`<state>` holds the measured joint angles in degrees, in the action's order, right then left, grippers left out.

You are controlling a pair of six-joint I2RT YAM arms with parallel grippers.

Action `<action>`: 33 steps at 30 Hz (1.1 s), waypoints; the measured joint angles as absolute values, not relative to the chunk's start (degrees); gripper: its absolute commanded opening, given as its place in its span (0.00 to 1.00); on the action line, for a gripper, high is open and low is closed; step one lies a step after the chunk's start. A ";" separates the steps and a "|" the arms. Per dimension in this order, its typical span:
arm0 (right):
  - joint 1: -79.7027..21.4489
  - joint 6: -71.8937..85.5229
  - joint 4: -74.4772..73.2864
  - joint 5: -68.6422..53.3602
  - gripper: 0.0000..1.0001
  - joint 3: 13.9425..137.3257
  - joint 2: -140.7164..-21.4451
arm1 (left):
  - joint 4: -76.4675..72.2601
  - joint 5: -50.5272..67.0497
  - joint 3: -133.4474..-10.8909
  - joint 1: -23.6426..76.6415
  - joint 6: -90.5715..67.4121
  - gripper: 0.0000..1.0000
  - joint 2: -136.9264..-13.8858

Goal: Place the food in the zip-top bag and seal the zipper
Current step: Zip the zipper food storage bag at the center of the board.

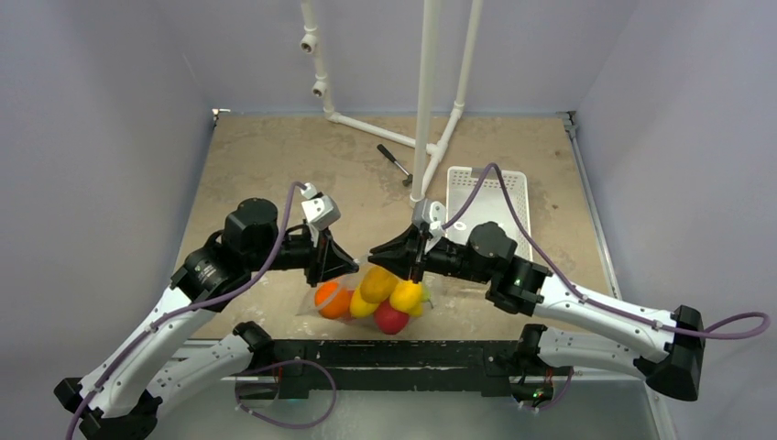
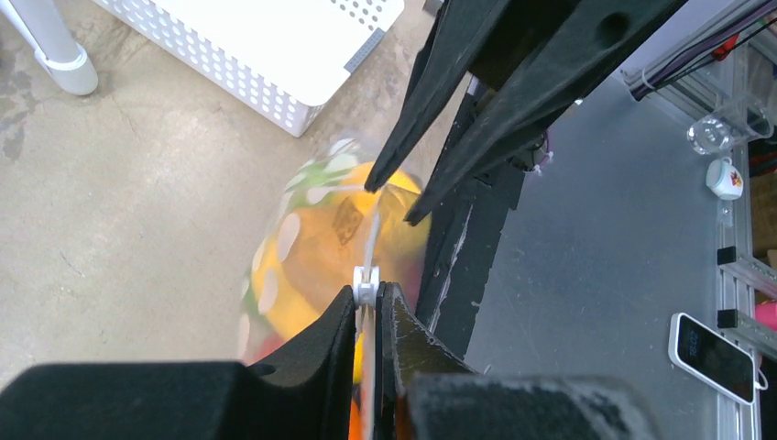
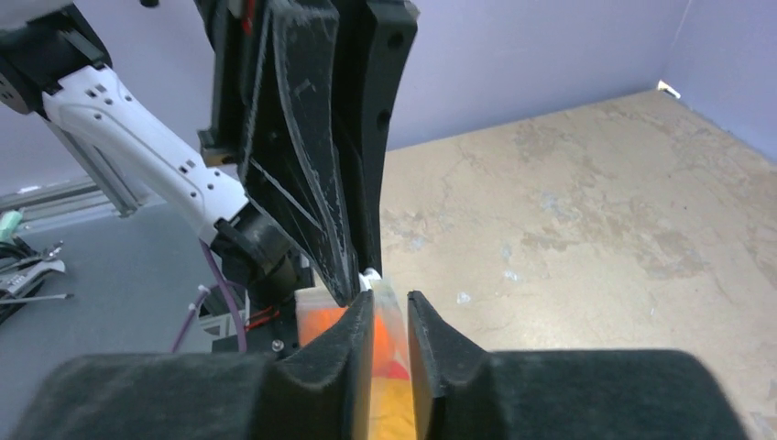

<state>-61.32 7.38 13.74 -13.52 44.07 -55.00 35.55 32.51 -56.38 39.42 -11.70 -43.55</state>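
Note:
The zip-top bag [image 1: 341,310] hangs between my two grippers near the table's front edge, full of the food [image 1: 377,291]: orange, yellow and red fruits. In the left wrist view the food [image 2: 311,247] glows through the plastic. My left gripper [image 1: 355,266] is shut [image 2: 371,295] on the zipper [image 2: 374,229] at its small white slider. My right gripper [image 1: 373,257] faces it closely. Its jaws [image 3: 389,307] stand a narrow gap apart with the bag's top film between them. The right gripper's tips [image 2: 392,203] straddle the zipper strip.
A white perforated tray [image 1: 486,197] stands behind the right arm, also in the left wrist view [image 2: 275,46]. A white pipe frame [image 1: 426,101] rises at the back centre. A small hammer [image 1: 396,162] lies near it. The black front rail [image 1: 385,353] runs just below the bag.

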 measured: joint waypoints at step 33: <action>-61.10 -11.62 2.94 -20.36 0.47 52.58 -58.19 | 41.34 34.46 -58.22 41.19 -7.75 0.00 -47.42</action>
<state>-61.10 -11.62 2.94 -20.36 52.58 -58.19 41.34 34.46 -58.22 41.19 -7.75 -47.42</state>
